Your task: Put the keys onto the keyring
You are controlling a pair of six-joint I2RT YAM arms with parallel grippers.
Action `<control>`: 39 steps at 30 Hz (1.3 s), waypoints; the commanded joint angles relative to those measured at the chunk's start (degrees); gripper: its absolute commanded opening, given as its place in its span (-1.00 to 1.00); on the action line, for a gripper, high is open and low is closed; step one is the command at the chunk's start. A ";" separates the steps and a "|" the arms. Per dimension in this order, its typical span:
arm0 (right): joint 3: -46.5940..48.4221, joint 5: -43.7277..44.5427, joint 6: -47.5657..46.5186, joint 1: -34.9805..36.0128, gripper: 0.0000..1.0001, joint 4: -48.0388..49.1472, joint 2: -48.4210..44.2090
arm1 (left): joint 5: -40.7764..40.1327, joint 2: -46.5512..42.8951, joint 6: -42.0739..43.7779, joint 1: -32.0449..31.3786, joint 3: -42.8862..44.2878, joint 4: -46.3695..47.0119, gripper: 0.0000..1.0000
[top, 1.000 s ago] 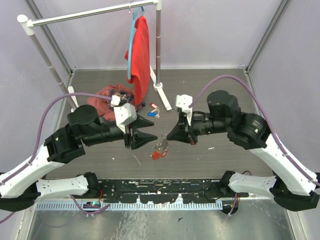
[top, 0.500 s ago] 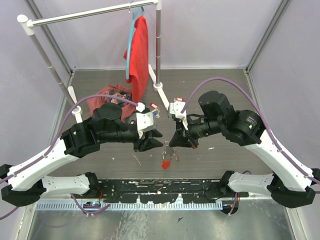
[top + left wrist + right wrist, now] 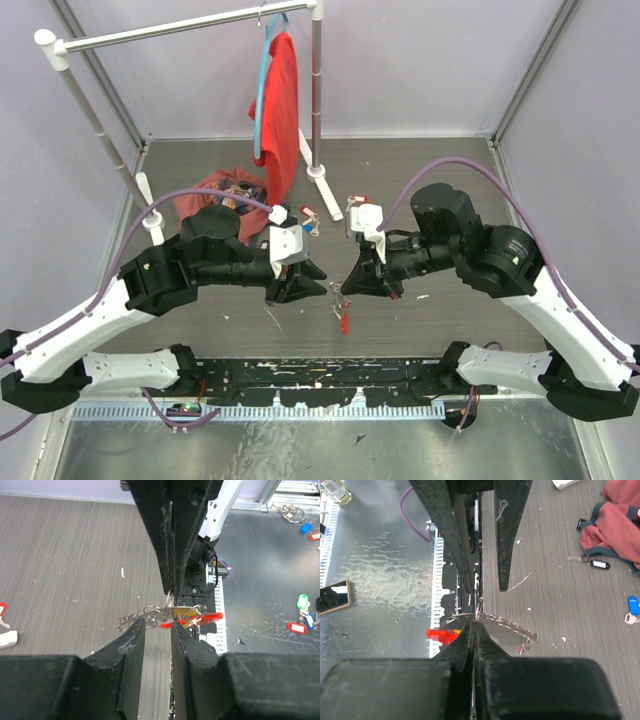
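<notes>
Silver thin-chain keyring [image 3: 152, 613] with long red tag hangs above tabletop [image 3: 430, 180], pinched in clenched right tool [image 3: 476, 625]. Fingers of parted left tool [image 3: 158, 626] stop just short of chain, not gripping. Step, judged: securing two-handed hold. Next: left closes on chain beside right's pinch, no tugging.

Left pincer [image 3: 157, 626] slightly parted, right pincer [image 3: 476, 626] clamped

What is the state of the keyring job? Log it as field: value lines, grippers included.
right gripper: shut on the keyring chain, holding it in the air
left gripper: jaws apart, chain at its fingertips
red tag: hanging below the chain
blue-tagged key: lying on the table, apart from the keyring
</notes>
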 commanded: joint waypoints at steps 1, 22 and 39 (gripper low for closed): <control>1.45 -2.07 -0.79 0.35 -0.99 5.49 -2.55 | -0.73 -2.72 -3.11 -0.09 -2.44 6.13 -0.31; 0.45 -2.62 -0.18 0.34 -0.99 7.47 -4.29 | 3.85 -2.52 -8.21 -0.10 -4.70 13.42 -0.29; -0.40 -3.15 0.09 0.34 -0.99 8.33 -4.16 | 5.63 -1.05 -9.49 -0.11 -4.02 14.59 -0.55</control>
